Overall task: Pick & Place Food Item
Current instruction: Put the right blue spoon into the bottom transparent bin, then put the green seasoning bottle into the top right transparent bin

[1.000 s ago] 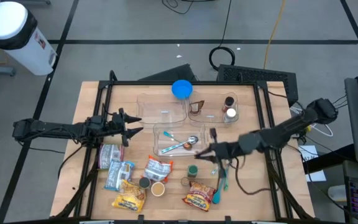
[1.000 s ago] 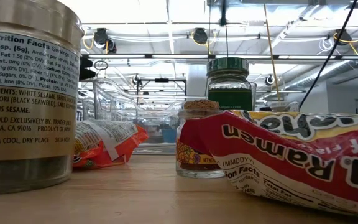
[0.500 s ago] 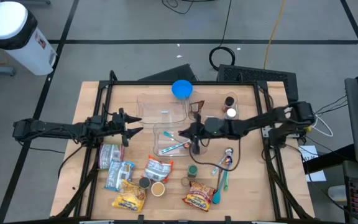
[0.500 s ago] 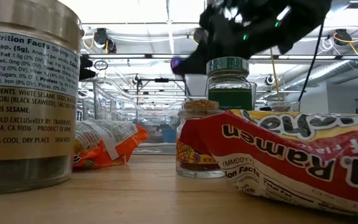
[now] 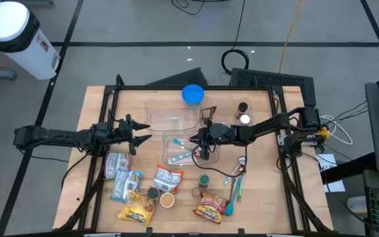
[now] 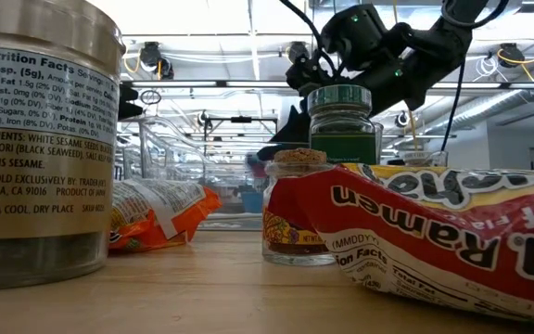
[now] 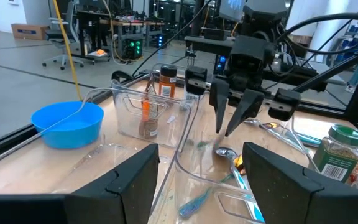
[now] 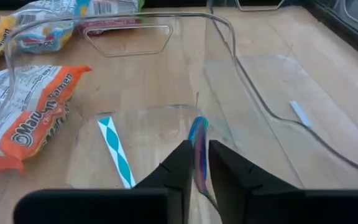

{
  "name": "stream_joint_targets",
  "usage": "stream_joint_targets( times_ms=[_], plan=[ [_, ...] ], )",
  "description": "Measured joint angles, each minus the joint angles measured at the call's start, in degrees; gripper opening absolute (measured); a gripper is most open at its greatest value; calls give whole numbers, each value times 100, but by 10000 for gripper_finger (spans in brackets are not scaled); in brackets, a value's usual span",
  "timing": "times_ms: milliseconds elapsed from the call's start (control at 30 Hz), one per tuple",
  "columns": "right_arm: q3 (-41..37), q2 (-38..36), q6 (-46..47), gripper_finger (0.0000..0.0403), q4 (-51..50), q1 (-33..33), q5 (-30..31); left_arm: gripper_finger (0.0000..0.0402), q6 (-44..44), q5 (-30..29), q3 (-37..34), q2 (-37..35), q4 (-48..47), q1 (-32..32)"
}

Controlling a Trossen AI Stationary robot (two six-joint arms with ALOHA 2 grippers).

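Two claws wait: my right claw (image 5: pixel 203 152) hangs over the spoon (image 7: pixel 225 151) in the bin (image 5: pixel 166 148), grip I cannot tell, while food packs (image 5: pixel 125 185) lie nearer my wide-open left claw (image 5: pixel 143 137).

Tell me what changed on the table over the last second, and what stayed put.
The right end effector swung from over the table's front right, near the loose utensils, back and inward to hang over the clear container, with a thin utensil standing between its slightly parted fingers. The left end effector stayed open at the left, and the packets and jars stayed where they were.
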Motion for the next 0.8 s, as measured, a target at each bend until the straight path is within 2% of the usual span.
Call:
stream_joint_targets(
  times_ms=[200,400,533,667,800],
  plan=[
    [0,-23,228,95,141,0,2,241,0,1,0,0,0,1],
    [1,-688,260,146,-169,157,-13,241,-1,-1,0,2,0,0],
    [6,-1250,209,174,-180,517,-466,241,-1,-1,1,1,0,0],
    [4,-1471,-20,204,-123,1123,-884,241,0,0,-1,1,0,1],
    [2,-1423,-116,240,-233,1761,-654,241,0,-1,1,0,0,-1]
  ],
)
